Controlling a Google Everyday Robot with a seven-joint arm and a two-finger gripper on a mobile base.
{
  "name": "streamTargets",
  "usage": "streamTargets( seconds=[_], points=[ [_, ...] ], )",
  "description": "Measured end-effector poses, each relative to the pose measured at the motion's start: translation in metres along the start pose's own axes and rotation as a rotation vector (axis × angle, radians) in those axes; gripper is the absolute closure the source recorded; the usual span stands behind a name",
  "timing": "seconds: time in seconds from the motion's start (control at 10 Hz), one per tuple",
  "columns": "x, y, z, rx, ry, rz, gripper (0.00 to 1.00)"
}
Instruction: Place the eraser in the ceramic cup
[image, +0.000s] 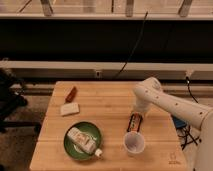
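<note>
The eraser (134, 122) is a small dark block with orange-red markings, standing on end just behind the ceramic cup (134, 144). The cup is small, round and white, upright near the table's front edge, and looks empty. My gripper (136, 116) comes down from the white arm (165, 102) on the right and sits directly over the eraser's top end, against it. Whether the eraser rests on the table or hangs just above it cannot be told.
A green plate (75, 145) at the front left holds a white bottle (82, 141) lying on its side. A pale cream block (70, 109) and a red-brown oblong object (71, 93) lie at the back left. The wooden table (107, 102) has a black cable (135, 47) behind it.
</note>
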Motion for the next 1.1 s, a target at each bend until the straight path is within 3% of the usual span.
streamTargets(
  seconds=[0.1, 0.4, 1.1],
  points=[
    [0.000, 0.001, -0.001, -0.001, -0.001, 0.000, 1.00],
    [-0.002, -0.001, -0.009, -0.007, 0.005, -0.006, 1.00],
    [0.009, -0.035, -0.077, 0.023, 0.097, -0.068, 1.00]
  ],
)
